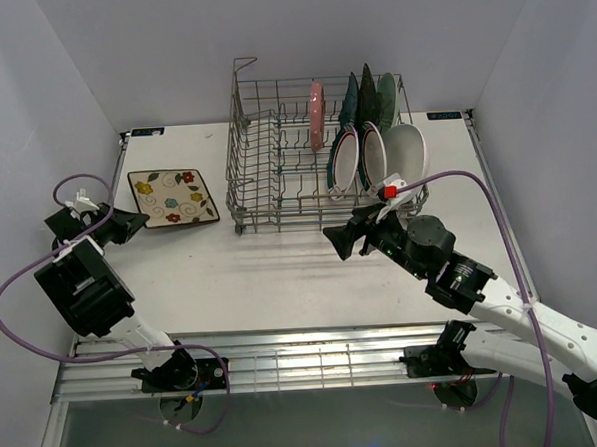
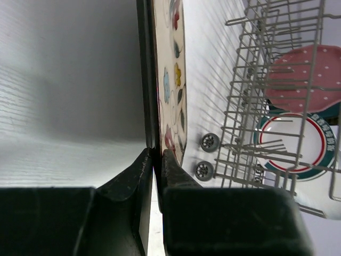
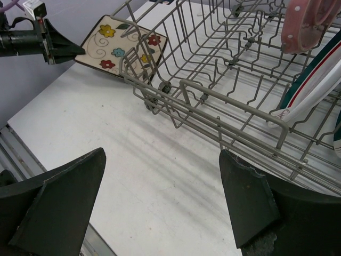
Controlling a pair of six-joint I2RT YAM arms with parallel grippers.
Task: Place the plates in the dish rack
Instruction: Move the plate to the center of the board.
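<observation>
Our left gripper (image 1: pixel 135 222) pinches the cream floral square plate (image 1: pixel 174 197) by the worktop's (image 1: pixel 282 284) left edge; our right gripper (image 1: pixel 342 243) is spread wide.

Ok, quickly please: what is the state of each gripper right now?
Left gripper: closed on the edge of the floral plate.
Right gripper: open, holding nothing.
</observation>
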